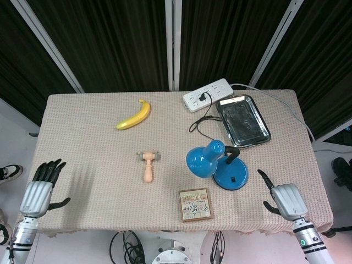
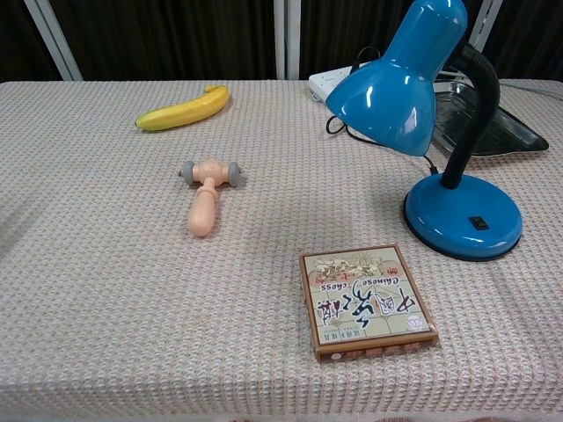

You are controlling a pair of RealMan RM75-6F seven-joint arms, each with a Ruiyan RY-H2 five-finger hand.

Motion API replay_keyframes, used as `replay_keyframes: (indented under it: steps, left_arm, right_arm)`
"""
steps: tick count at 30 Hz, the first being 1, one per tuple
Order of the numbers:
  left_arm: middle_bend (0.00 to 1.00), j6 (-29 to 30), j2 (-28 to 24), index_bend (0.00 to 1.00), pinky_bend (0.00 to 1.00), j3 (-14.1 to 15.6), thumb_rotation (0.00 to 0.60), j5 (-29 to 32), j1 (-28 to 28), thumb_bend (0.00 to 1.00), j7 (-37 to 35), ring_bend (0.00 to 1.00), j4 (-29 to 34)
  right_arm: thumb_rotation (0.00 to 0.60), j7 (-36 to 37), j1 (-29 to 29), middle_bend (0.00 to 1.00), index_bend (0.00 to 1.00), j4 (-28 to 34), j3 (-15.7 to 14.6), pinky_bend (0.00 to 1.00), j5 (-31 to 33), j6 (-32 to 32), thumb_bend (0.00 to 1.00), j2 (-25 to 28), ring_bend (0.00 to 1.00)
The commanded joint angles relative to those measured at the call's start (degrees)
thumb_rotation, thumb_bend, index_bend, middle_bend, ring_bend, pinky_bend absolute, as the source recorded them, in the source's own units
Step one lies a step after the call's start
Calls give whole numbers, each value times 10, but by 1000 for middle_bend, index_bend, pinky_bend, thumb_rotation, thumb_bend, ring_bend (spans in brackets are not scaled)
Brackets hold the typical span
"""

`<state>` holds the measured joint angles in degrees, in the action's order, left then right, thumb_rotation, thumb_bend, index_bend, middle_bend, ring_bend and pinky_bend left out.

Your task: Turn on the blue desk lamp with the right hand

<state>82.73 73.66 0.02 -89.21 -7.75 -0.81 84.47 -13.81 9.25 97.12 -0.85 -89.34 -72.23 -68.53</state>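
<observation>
My table (image 1: 82,126) wears a beige woven cloth, with dark curtains (image 1: 115,44) and pale metal posts behind it. The lamp (image 1: 215,165) stands right of centre, its base just left of my right hand (image 1: 286,201), which hovers over the front right corner holding nothing. One finger and the thumb stretch forward, the rest curled in, while my left hand (image 1: 38,192) hangs released, fingers apart, off the front left corner.
</observation>
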Motion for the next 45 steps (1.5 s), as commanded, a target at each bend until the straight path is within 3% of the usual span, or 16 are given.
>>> replay_keyframes:
  steps: [1, 10, 16, 25, 45]
  left_arm:
    - [30, -1, 0, 84, 0, 0, 600, 0, 0, 11, 0, 0, 0]
    - [30, 2, 0, 84, 0, 1, 600, 0, 0, 11, 3, 0, 1]
    - [30, 2, 0, 83, 0, 2, 600, -1, 1, 11, 3, 0, 1]
    - [30, 1, 0, 84, 0, 1, 600, 1, 1, 11, 1, 0, -2]
    - [30, -2, 1, 84, 0, 3, 600, 3, 0, 11, 3, 0, -1]
  right_arm:
    - [600, 14, 27, 934, 0, 20, -5, 951, 14, 53, 196, 6, 979]
    - [600, -53, 77, 934, 0, 40, 4, 951, 97, 152, 192, 4, 979]
    - [600, -72, 104, 934, 0, 47, 10, 951, 131, 184, 199, -4, 979]
    - [600, -66, 118, 934, 0, 49, 3, 950, 141, 193, 331, -7, 979]
    - [600, -62, 119, 934, 0, 42, -25, 951, 145, 184, 374, -14, 979]
